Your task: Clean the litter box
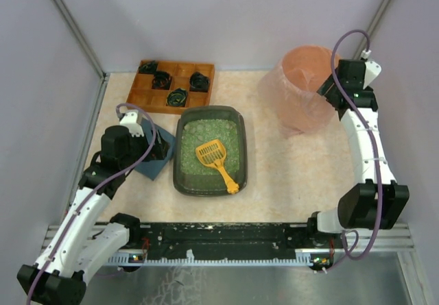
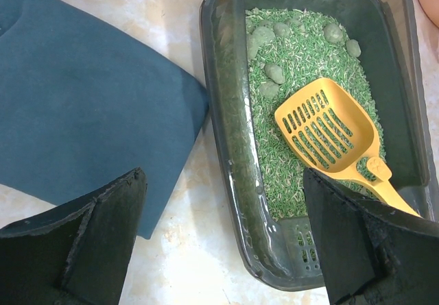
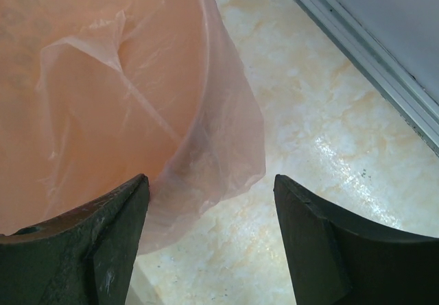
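**A:** Entry one: left gripper [image 2: 223, 202]?

**B:** We list it spread to its widest and holding nothing. It hangs over the gap between a blue cloth [image 2: 82, 92] and the litter box [image 2: 218, 113].

**A:** Entry two: right gripper [image 3: 209, 188]?

**B:** Jaws apart, nothing pinched. It sits at the rim of the pink bag-lined bin [image 3: 199, 72], well apart from the box.

**A:** Where do we file the box?

**B:** Mid-table, just right of the cloth and in front of the wooden compartment tray [image 1: 147, 98]. Contents:
- green litter [image 2: 271, 168]
- a cluster of clumps [image 2: 274, 72] at the far end
- one yellow slotted scoop [image 2: 326, 130] lying on the litter, its handle propped towards the near right corner

**A:** Handling notes?

**B:** We judge the box to be a stiff plastic shell with smooth, probably slippery walls. The loose fill likely weighs it down and would shift or spill if the box were tipped, so we would leave it where it stands.

The scoop looks light and rigid. We would grip it by the handle, where it rises clear of the litter near the rim, and not by the slotted blade.

The clumps look crumbly, so we would lift them from beneath and never squeeze them.
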Controlling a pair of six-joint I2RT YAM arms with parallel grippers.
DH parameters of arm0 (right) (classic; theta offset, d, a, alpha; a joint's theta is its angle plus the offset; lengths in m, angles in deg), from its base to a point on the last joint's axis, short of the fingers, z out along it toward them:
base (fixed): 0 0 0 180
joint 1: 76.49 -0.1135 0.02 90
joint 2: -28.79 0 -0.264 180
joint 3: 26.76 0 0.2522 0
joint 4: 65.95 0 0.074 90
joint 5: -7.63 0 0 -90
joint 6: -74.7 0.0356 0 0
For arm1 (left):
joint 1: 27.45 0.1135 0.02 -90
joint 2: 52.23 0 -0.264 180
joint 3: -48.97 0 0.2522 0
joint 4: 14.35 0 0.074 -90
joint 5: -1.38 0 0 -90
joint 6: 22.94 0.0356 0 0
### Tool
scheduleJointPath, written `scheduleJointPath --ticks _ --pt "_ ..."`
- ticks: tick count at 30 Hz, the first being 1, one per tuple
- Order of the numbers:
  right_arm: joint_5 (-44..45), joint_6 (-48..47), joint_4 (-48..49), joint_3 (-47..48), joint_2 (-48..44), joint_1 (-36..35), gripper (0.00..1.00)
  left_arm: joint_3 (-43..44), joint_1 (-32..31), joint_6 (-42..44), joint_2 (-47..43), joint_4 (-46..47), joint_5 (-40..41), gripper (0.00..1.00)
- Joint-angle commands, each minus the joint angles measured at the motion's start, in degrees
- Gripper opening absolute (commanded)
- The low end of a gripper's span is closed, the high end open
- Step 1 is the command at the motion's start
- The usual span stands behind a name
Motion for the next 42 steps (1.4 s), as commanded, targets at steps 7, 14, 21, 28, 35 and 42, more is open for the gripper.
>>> scheduleJointPath --ticks 7,14,21,28,35,42 --pt "-0.1 -0.5 2.3 6.9 7.8 1.8 0.66 -0.3 -0.3 1.0 1.0 1.8 -1.9 1.00" --pt "0.4 -1.7 1.4 8.2 10.8 1.8 0.47 -0.4 -0.3 1.1 1.2 1.7 -1.9 1.00" --pt "1.5 -4.5 0.1 9.1 11.1 1.8 0.23 -0.3 -0.3 1.0 1.3 1.7 -1.9 1.00" --pt "2.5 -9.0 -3.3 10.6 9.1 1.9 0.00 -0.3 -0.3 1.1 1.2 1.8 -1.8 1.00" --pt "1.7 -12.4 -7.3 8.4 4.7 1.9 0.00 -0.3 -0.3 1.0 0.8 1.6 -1.7 1.00" --pt "2.7 -12.7 -8.1 1.8 -2.3 1.9 0.00 -0.3 -0.4 1.0 0.8 1.6 -1.9 1.00"
